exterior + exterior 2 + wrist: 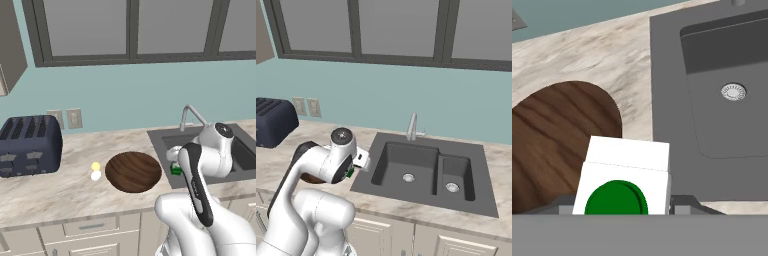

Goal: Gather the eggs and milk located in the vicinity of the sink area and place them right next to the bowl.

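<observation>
The milk (623, 182) is grasped by the end effector (619, 205), between the bowl (557, 145) and the sink (722, 95). No writing can be read on it; a green round top is seen.

Wooden bowl (133, 171) with visible dark grain; matt grey sink (426, 167); veined stone-look tabletop (55, 190); chrome faucet (192, 116).
</observation>
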